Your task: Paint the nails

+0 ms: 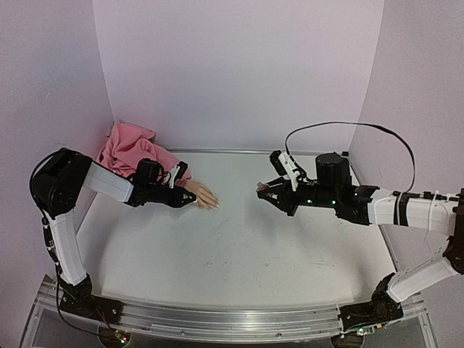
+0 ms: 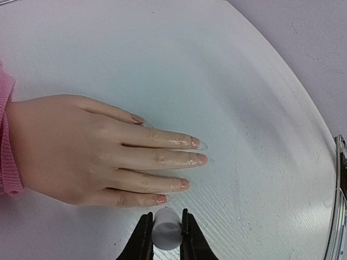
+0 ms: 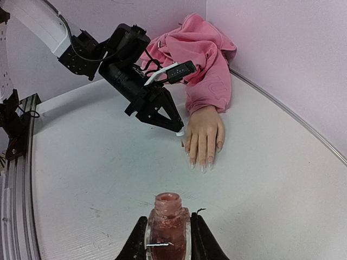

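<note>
Glossy nails [image 2: 195, 142], matt counter [image 2: 217, 65]
Behind the nails, smooth waxy mannequin hand [image 2: 70, 151], then soft pink cloth sleeve [image 3: 206, 59].

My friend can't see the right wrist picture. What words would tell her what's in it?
The right gripper holds an open bottle of pink polish at the bottom of the picture. Ahead, a mannequin hand in a pink sleeve lies flat on the white table, and the left gripper holds a small white cap beside it.
</note>
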Tool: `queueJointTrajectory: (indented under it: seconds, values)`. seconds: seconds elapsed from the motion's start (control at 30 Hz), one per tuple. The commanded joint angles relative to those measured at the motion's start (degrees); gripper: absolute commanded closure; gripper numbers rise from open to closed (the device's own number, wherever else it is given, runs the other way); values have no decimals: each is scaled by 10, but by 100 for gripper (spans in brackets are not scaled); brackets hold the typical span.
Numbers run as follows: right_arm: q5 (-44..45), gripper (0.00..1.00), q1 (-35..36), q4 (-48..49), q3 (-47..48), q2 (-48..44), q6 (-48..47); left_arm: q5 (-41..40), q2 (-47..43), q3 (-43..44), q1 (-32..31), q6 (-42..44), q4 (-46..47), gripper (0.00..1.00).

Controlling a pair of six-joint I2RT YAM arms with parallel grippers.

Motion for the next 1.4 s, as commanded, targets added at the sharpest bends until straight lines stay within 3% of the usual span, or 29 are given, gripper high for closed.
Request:
queueJointTrajectory:
  seconds: [0.0, 1.37]
  values:
    - [-14, 100, 0, 36, 12, -3, 6, -3, 8, 25, 4, -5, 26, 100]
    - [-18, 100, 0, 36, 14, 1, 6, 11, 32, 55, 5, 1, -15, 100]
